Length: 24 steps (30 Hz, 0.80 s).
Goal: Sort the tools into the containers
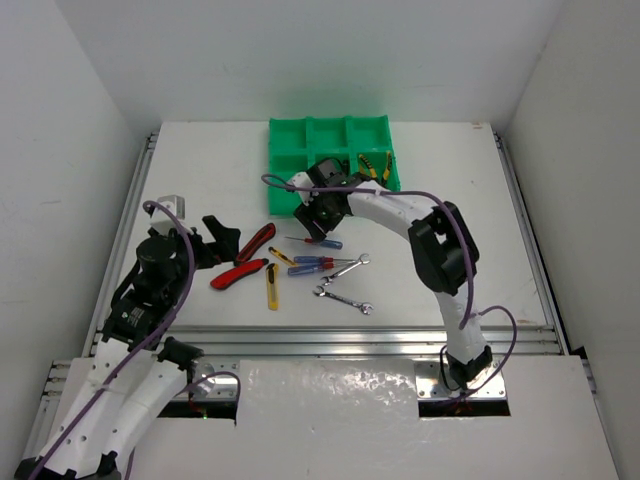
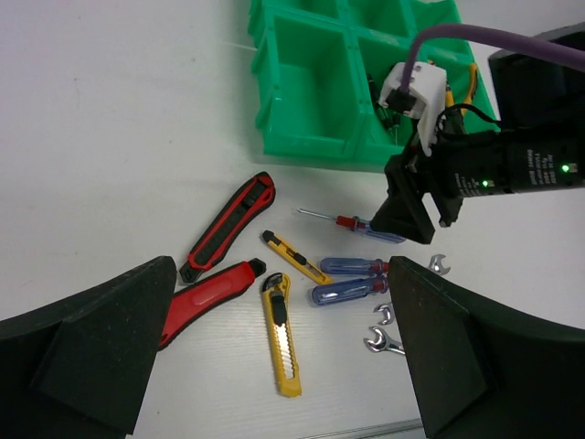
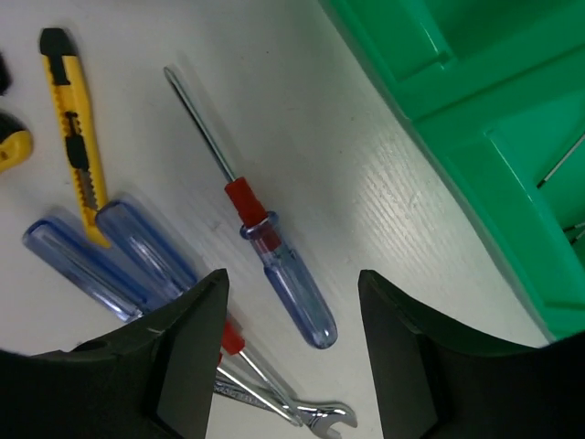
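While the left gripper (image 2: 283, 352) hangs with its fingers spread wide and nothing between them, out to the left of the green tray (image 1: 285, 165) and nearer the arm bases, the right gripper (image 3: 291, 306) sits just in front of the tray's near wall. Its jaws stand apart, one on each side of the clear blue handle of a red-collared screwdriver (image 3: 249, 212). White table shows on both sides of that handle, so the fingers are not pinching it. The screwdriver lies flat on the table with its shaft pointing left along the tray's near wall, close to the tray but apart from it.

Farther from the tray on the same side, two blue-handled screwdrivers (image 2: 352, 279) lie side by side, with silver wrenches (image 1: 340, 298) at their right ends and beyond. A small yellow box cutter (image 2: 294, 258) lies just left of those handles, and a longer yellow box cutter (image 2: 281, 334) lies farther still from the tray. Left of these are a red-black utility knife (image 2: 228, 229) and, farther from the tray, a redder utility knife (image 2: 215, 297). Yellow-handled pliers (image 1: 375, 165) lie inside the tray, in the right-hand compartment of its near row.
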Each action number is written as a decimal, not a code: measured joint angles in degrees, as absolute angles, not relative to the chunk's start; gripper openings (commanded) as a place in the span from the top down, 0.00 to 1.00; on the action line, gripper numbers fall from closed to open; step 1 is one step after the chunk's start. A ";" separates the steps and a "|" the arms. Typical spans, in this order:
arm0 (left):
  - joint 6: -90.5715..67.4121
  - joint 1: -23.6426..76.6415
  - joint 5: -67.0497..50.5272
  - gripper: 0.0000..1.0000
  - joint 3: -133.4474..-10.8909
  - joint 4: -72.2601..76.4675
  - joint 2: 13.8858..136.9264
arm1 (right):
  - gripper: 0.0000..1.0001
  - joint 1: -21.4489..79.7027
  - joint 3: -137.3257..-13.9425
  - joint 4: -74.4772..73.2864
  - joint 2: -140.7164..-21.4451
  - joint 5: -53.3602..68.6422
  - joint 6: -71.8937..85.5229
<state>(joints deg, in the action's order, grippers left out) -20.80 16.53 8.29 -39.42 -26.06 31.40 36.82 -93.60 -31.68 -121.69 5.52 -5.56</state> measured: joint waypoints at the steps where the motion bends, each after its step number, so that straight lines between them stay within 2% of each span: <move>1: -20.80 16.53 8.27 0.00 -39.42 -26.09 31.40 | 0.41 36.80 -94.87 -32.60 -122.93 6.04 -6.09; 4: -20.80 16.53 8.10 0.00 -39.42 -26.09 31.40 | 0.43 36.29 -95.92 -34.46 -125.05 7.33 -7.20; 7: -20.78 16.53 7.86 0.00 -39.42 -26.06 31.40 | 0.54 36.18 -95.92 -36.18 -125.91 8.03 -8.14; 11: -20.67 16.53 7.64 0.00 -39.42 -26.06 31.40 | 0.63 36.21 -95.92 -36.64 -127.11 8.14 -9.04; 15: -20.58 16.53 7.42 0.00 -39.42 -26.06 31.40 | 0.65 36.21 -95.46 -36.45 -127.44 8.10 -9.37; 17: -20.56 16.53 7.35 0.00 -39.42 -26.06 31.40 | 0.59 36.21 -95.18 -36.23 -127.44 7.90 -9.76; 19: -20.40 16.53 7.25 0.00 -39.42 -26.06 31.40 | 0.60 36.21 -95.11 -36.25 -127.44 7.70 -10.26; 22: -20.23 16.53 7.20 0.00 -39.42 -26.04 31.40 | 0.69 36.21 -95.11 -36.29 -127.46 7.66 -10.76; 24: -20.21 16.53 7.20 0.00 -39.42 -26.04 31.40 | 0.79 36.21 -95.11 -36.32 -127.55 7.68 -10.92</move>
<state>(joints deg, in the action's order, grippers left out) -20.21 16.53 7.20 -39.42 -26.04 31.40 36.21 -95.11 -36.32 -127.55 7.68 -10.92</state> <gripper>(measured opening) 0.996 0.285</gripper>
